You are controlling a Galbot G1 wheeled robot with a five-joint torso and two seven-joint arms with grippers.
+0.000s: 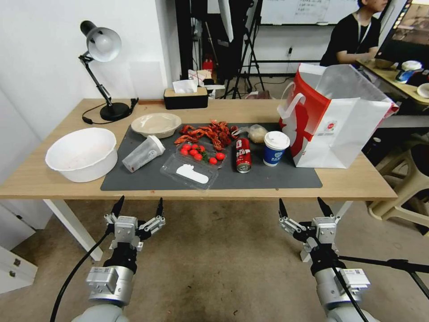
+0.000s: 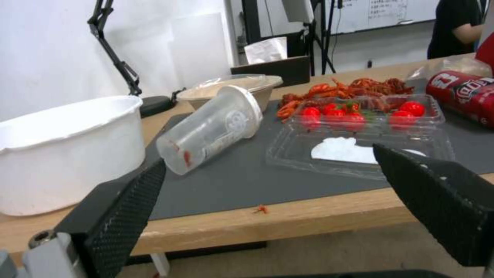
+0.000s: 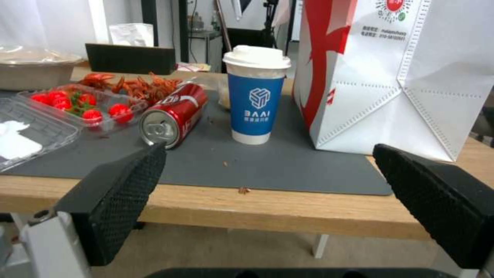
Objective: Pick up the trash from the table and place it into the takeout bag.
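While both the left gripper and right gripper hang spread and empty before the table, nothing looks bagged: blue cup, soda can and plastic cup sit beside the takeout bag.

Light-wood table – matt grey mat – glossy takeout bag
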